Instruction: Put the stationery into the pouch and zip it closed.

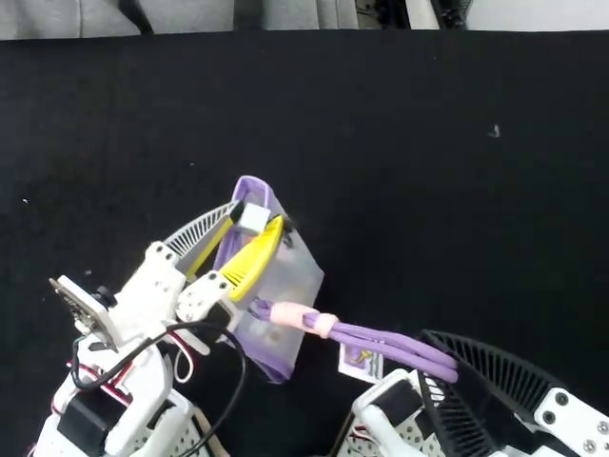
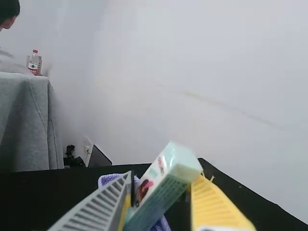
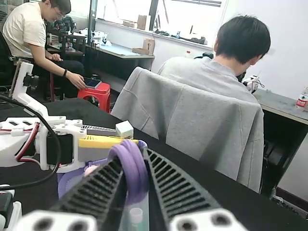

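A translucent purple pouch [image 1: 281, 290] stands tilted on the black table [image 1: 428, 171], its mouth facing the left arm. My left gripper [image 1: 251, 221], with one white ribbed finger and one yellow finger, is shut on a small mint-and-white eraser box [image 1: 252, 218] just over the pouch's top end. In the left wrist view the eraser box [image 2: 166, 185] sits between the grey finger [image 2: 96, 209] and the yellow one, above the pouch's edge [image 2: 111, 179]. My right gripper [image 1: 445, 362], black and ribbed, is shut on the pouch's purple strap [image 1: 390, 343]; the strap [image 3: 131, 168] is pinched between its fingers.
A pink piece [image 1: 324, 325] joins the strap to the pouch. A small printed card [image 1: 360, 361] lies by the right arm's base. The black table runs open to its far edge [image 1: 304, 32].
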Robot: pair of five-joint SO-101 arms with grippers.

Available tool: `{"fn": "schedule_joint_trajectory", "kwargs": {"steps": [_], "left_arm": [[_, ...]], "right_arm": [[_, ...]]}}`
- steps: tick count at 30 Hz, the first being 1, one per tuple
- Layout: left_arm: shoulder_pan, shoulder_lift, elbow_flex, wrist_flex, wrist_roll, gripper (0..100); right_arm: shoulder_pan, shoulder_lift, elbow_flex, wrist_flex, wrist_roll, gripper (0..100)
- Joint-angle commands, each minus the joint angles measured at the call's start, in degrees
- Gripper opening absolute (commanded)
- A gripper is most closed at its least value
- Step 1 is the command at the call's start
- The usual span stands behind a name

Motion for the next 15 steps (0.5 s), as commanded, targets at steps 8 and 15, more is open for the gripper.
{"fn": "schedule_joint_trajectory", "kwargs": {"steps": [8,15], "left_arm": [[-3.12,0.53,-9.19,-0.35,-0.35,18],[-3.12,0.53,-12.26,-0.26,-0.79,18]], "right_arm": [[1.05,-0.13,0.31,0.26,0.44,1.1],[1.05,-2.24,0.31,0.7,2.02,1.1]]}}
